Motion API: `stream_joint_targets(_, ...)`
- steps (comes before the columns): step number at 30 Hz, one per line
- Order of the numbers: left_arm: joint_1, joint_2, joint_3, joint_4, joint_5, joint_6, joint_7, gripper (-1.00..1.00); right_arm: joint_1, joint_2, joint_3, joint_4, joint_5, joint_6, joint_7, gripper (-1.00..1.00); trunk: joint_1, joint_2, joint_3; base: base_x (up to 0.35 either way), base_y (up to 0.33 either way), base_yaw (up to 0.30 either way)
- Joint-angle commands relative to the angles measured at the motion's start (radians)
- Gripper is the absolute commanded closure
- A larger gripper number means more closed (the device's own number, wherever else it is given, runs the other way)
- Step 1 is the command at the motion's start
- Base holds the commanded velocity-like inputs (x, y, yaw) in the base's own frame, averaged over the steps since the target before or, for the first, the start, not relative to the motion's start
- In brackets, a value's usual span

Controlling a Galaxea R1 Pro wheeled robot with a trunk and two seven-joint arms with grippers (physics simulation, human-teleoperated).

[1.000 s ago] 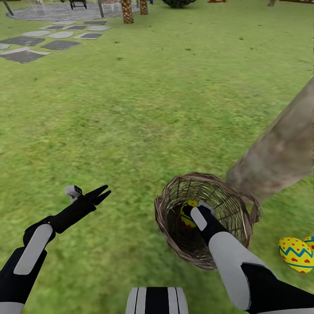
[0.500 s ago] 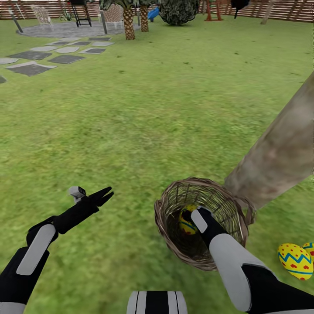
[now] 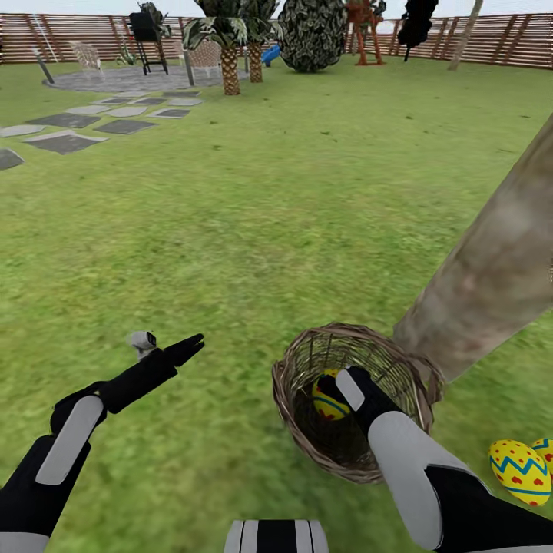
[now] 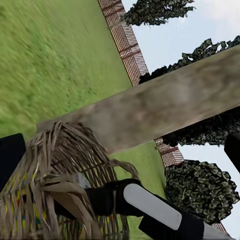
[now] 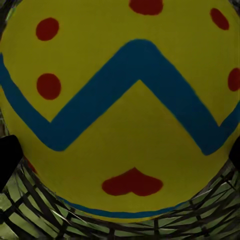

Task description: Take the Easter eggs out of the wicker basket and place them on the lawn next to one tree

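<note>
Between the earlier frames and now the head camera is tilting upward: fence and far trees are coming into view while the scene slides down the picture, so this is camera motion, not object motion. Relative to the wicker basket (image 3: 357, 401), the right gripper (image 3: 347, 382) is sitting at much the same depth inside it.

Current state: the basket is resting on the lawn (image 3: 230, 230), touching or just beside the base of the tree (image 3: 491, 276). One Easter egg (image 3: 329, 395) is remaining in the basket; in the right wrist view that egg (image 5: 120, 105) is lying right at the camera, with dark fingertips (image 5: 7, 157) flanking it at either side. The right gripper is looking spread around the egg; whether it is already clamping, I cannot tell. Two eggs (image 3: 521, 470) are already lying on the grass near the trunk, at the right edge of the head view.

The left gripper (image 3: 187, 349) is hovering over bare lawn, well apart from the basket, fingers spread apart and empty.

Judgement on technique: the gripper should be closing across the egg's widest band, then lifting straight up, since any sideways drag is risking a snag on the open weave and tipping the light basket. Set-down is best beside the other two eggs.
</note>
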Motion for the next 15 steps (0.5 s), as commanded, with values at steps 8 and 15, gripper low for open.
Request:
stream_joint_targets(8,-0.001,-0.059,-0.037,0.066,-0.125,0.003,0.001,-1.0,0.025,-0.014,0.024,0.002,-0.007,0.001,-0.009,1.0,-0.004,0.002,0.03,0.0,0.0,0.0)
stream_joint_targets(15,-0.001,-0.059,-0.034,0.057,-0.128,0.003,0.001,-1.0,0.041,-0.008,0.026,0.001,0.081,0.001,-0.008,1.0,-0.007,0.003,0.057,0.0,0.0,0.0)
